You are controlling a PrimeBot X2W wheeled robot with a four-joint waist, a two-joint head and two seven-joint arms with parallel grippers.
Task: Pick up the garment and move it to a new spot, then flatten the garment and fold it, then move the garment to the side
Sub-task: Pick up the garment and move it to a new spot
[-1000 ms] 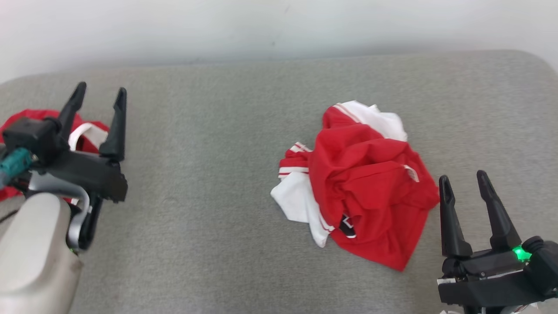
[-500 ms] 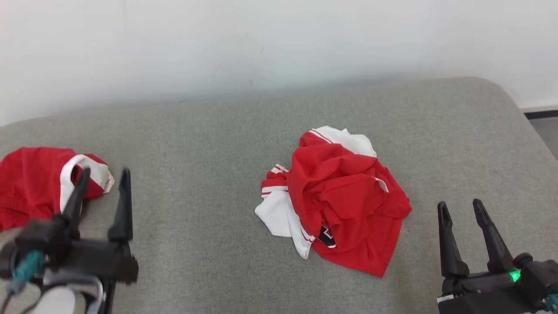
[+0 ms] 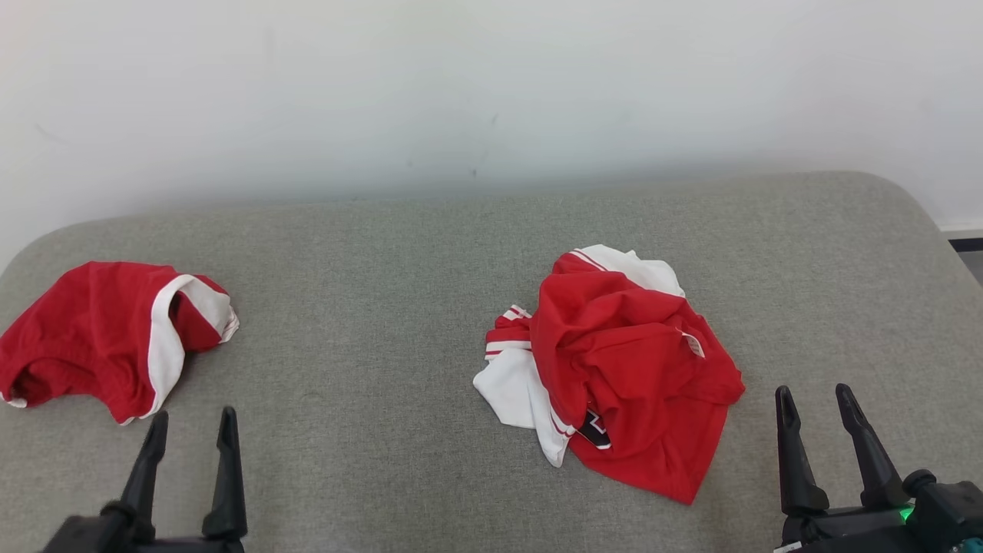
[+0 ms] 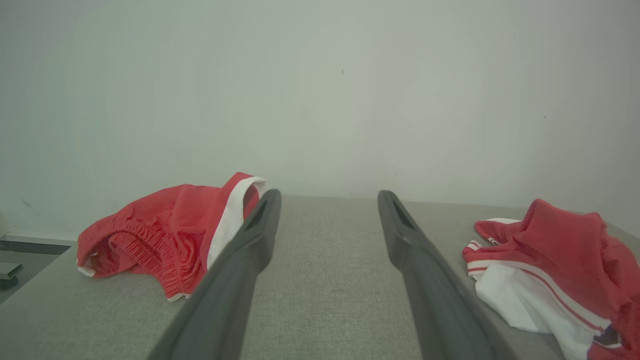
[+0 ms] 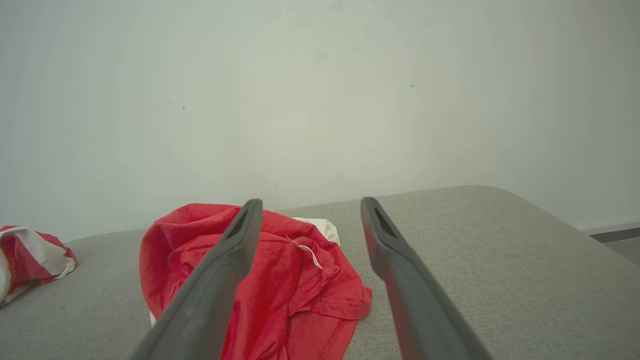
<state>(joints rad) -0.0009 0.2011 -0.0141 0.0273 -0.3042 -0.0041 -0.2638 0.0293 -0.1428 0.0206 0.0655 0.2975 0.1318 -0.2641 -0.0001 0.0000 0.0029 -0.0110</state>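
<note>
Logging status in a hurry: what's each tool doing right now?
Left tool: open, holding nothing.
Right tool: open, holding nothing.

Body of the left tool (image 3: 193,415) cut off by bottom edge, right tool (image 3: 812,390) partly too, black print (image 3: 593,425) on shirt (image 3: 622,353) half buried in folds, shorts (image 5: 35,257) cut at right wrist view's left edge.

Illumination: bright, even, diffuse. A soft shadow band lies where the plain white wall (image 3: 491,92) meets the grey woven fabric surface (image 3: 369,253). Wrist views carry a greenish cast and dim corners.
</note>
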